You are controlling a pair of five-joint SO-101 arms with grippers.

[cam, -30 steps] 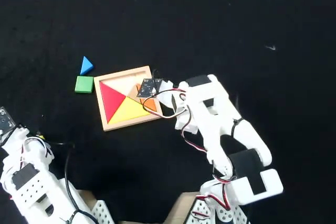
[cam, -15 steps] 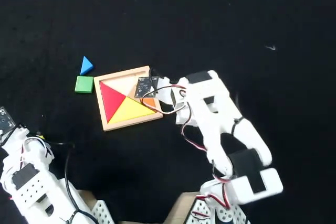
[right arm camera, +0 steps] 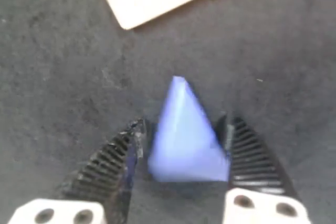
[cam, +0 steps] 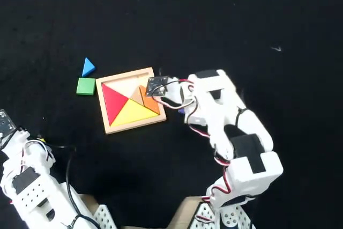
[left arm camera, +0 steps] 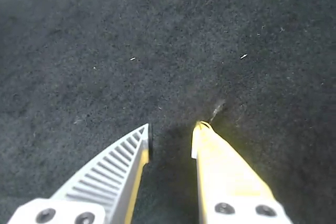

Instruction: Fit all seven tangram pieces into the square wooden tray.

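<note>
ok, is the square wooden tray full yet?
Not full: square wooden tray shows bare wood; green square block and blue triangle lie outside it.

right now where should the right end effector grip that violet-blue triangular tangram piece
Grip across its two slanting edges near the wide end, coming straight down from above. The violet-blue triangular piece lies flat on the black cloth, and the open right end effector straddles exactly those edges.

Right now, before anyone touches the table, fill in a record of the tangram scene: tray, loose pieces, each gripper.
Tray holds: red triangle, yellow triangle, light-brown triangle, orange parallelogram
Loose beside tray: blue triangle, green square
Right gripper: around a purple triangle on the cloth, near the tray's corner
Left gripper: open, over bare cloth
</note>
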